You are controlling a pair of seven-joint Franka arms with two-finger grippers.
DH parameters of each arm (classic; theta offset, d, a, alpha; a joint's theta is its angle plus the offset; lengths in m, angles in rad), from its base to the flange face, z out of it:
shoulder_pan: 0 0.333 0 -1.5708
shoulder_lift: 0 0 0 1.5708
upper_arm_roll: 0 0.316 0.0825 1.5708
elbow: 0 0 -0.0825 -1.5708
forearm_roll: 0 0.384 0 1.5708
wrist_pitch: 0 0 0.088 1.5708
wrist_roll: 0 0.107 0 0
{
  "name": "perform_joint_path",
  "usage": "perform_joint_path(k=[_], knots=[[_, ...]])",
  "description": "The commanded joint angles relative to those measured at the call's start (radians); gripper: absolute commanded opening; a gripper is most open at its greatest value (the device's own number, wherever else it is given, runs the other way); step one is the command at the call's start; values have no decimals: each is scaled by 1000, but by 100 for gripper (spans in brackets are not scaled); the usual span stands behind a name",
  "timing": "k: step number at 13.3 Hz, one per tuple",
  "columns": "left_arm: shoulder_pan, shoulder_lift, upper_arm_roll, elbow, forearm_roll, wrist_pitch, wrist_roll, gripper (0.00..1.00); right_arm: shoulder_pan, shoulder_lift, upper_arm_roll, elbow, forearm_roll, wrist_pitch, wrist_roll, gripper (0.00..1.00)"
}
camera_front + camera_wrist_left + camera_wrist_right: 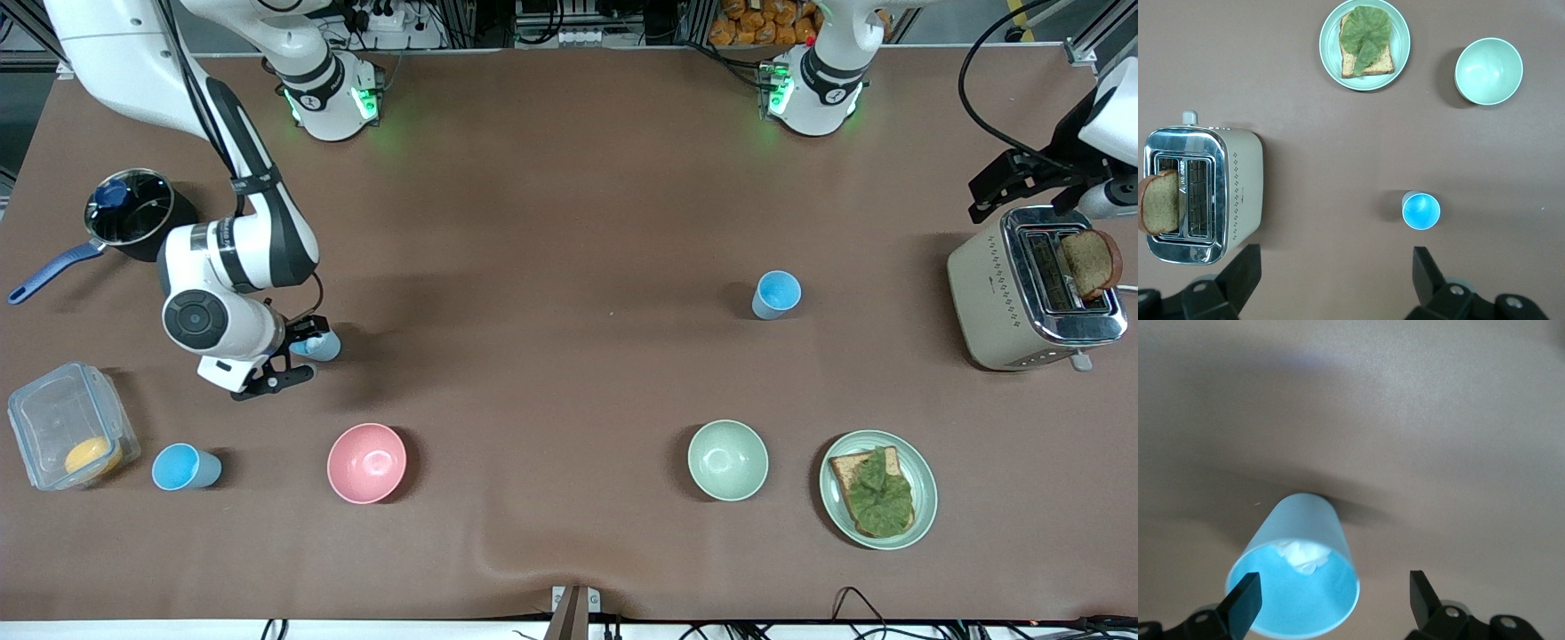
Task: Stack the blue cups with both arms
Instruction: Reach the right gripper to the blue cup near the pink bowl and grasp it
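Note:
Three blue cups stand on the brown table. One [776, 293] is toward the left arm's end and also shows in the left wrist view [1421, 211]. One [185, 467] stands near the front camera at the right arm's end. The third [324, 346], with a white lump inside [1301, 555], sits between my right gripper's open fingers [1245, 603], close to one finger. My right gripper [298, 356] [1331, 600] is low around it. My left gripper [996, 191] [1335, 277] is open and empty, up over the toaster's end of the table.
A pink bowl [366, 462], a pale-green bowl [727, 460] [1488, 70] and a plate with leafy toast [878, 489] stand nearer the front camera. A toaster [1031, 289] holds bread. A pot [129, 213] and a clear box [71, 436] are at the right arm's end.

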Motion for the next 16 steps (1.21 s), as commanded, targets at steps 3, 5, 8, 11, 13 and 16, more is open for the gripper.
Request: perform_joint_path(k=[3, 5, 8, 11, 13, 16], knots=[[11, 5, -6, 19, -12, -13, 11, 100, -28, 1, 7, -50, -23, 58, -59, 0], [13, 5, -6, 19, -12, -13, 11, 100, -22, 1, 7, -42, -19, 48, -56, 0], [13, 4, -6, 19, -10, -13, 13, 100, -5, -1, 9, -10, -17, 20, -51, 0], [14, 2, -6, 19, -9, -13, 19, 100, 48, -10, 10, 85, 26, -122, -43, 0], [13, 0, -6, 17, -9, -16, 21, 100, 97, -10, 9, 160, 136, -230, -11, 0], [14, 2, -6, 17, -9, -15, 11, 100, 202, -9, 9, 196, 312, -239, 139, 0]])
